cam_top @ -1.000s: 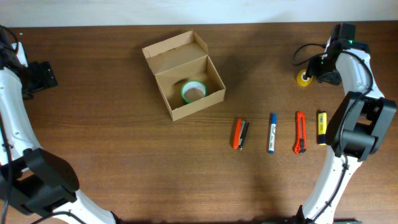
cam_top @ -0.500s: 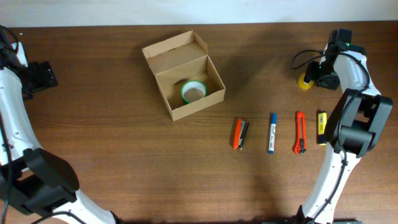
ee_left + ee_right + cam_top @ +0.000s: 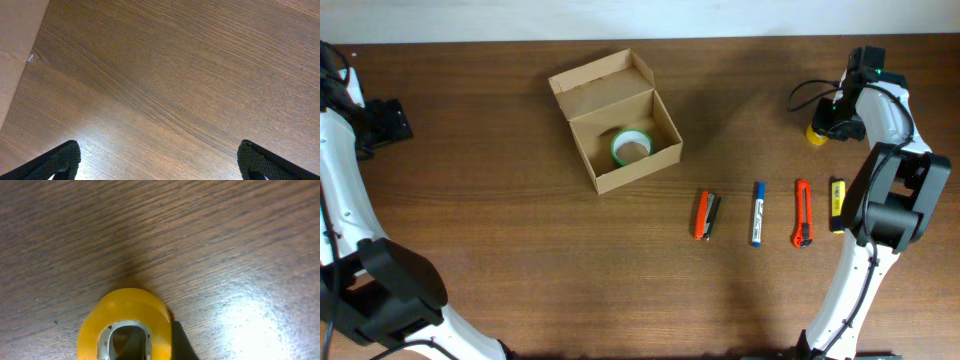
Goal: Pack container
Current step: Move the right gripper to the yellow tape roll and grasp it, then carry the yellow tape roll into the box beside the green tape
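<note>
The container (image 3: 595,78), an open tan cardboard box with its flap up, stands left of the table's middle, and a green tape roll (image 3: 631,147) lies inside it. At the far right a yellow tape roll (image 3: 814,132) rests on the wood. My right gripper (image 3: 826,127) is shut on the wall of that yellow tape roll (image 3: 125,305); in the right wrist view one finger sits inside the core and the other outside, gripper (image 3: 157,341). My left gripper (image 3: 392,120) hangs at the far left edge, open over bare wood, gripper (image 3: 160,160).
A row of small items lies in front of the right arm: an orange and black stapler (image 3: 706,215), a blue marker (image 3: 757,213), an orange cutter (image 3: 803,212) and a yellow highlighter (image 3: 837,204). A tan surface (image 3: 15,50) fills the left wrist view's corner.
My right gripper has closed on the yellow tape roll, which shifted slightly to the right with it. The left arm has not moved.
</note>
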Controlling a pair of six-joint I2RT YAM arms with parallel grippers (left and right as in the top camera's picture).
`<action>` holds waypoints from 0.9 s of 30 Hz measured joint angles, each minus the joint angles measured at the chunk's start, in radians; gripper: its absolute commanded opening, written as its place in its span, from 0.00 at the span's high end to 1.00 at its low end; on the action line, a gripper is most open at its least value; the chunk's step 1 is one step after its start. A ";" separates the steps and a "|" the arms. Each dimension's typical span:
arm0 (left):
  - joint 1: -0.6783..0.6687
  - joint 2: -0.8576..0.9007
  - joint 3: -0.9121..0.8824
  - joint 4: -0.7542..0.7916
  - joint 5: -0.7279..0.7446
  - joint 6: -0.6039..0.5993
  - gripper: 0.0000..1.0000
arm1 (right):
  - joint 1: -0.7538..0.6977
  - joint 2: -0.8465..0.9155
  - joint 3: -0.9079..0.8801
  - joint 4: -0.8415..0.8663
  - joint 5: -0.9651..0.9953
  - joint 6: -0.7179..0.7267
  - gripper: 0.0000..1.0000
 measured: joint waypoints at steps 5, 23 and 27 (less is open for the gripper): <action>0.000 0.000 0.000 0.000 0.000 0.000 0.00 | 0.002 0.000 0.002 -0.005 0.000 0.000 0.96; 0.000 0.000 0.000 0.000 0.000 0.000 0.00 | 0.044 -0.100 0.003 -0.060 -0.016 -0.023 0.96; 0.000 0.000 0.000 0.000 0.000 0.000 0.00 | 0.045 -0.203 0.003 -0.104 -0.038 -0.043 0.96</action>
